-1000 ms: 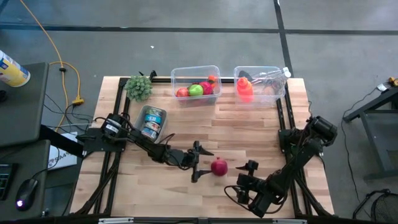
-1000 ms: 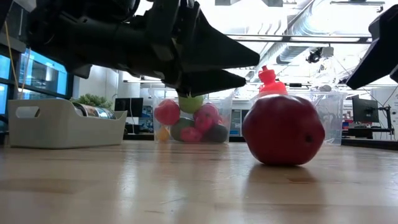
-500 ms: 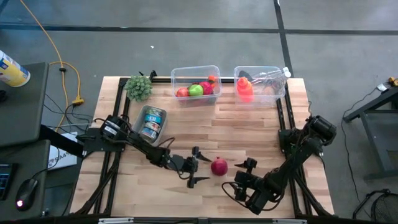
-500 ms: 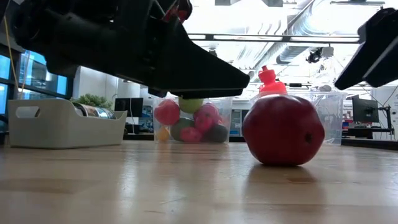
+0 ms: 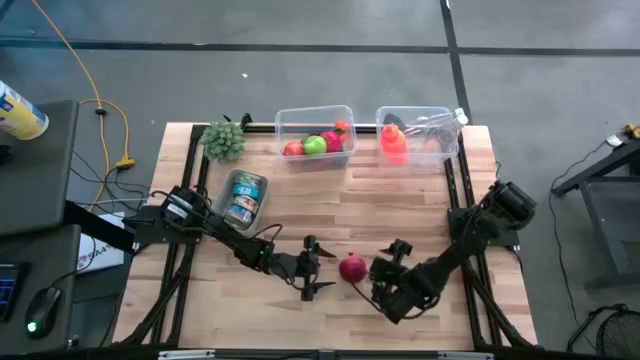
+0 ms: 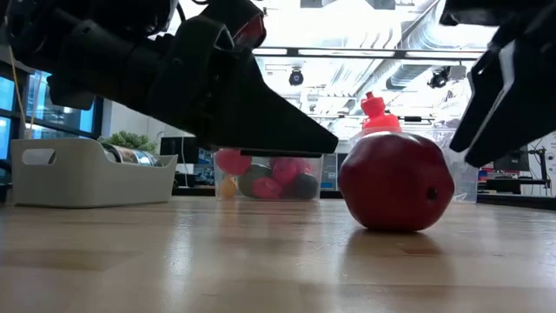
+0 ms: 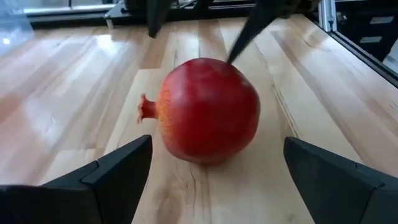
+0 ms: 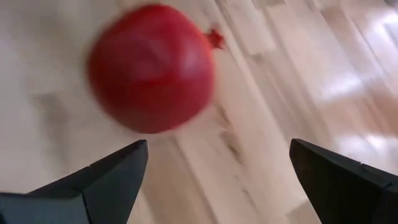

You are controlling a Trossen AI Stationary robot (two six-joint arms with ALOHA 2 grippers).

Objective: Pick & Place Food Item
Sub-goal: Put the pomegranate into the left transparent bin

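1. High view: pomegranate (image 5: 352, 268) sits on the table (image 5: 400, 205) between both grippers. Left gripper (image 5: 312, 268) is just beside it, fingers spread wide, holding nothing. Right gripper (image 5: 392, 268) is just beside it on the opposite side, also wide open and empty. This view shows the likely drop spots: fruit bin (image 5: 316, 136) and a second clear bin (image 5: 420, 132), both well ahead of the grippers at the far edge.
2. Low view: fruit (image 6: 396, 181) rests on the wood, neither tool touching it. Contact and clearance read here, not from above.
3. Left wrist view: pomegranate (image 7: 208, 111) centred between the open fingers (image 7: 106, 180), crown pointing sideways. Looks hard, round, smooth and fairly heavy; likely to roll. Judgement: take it across the widest middle, off the crown.
4. Right wrist view: fruit (image 8: 150, 67) ahead, off-centre between the open fingers (image 8: 102, 183); blurred, crown barely readable.
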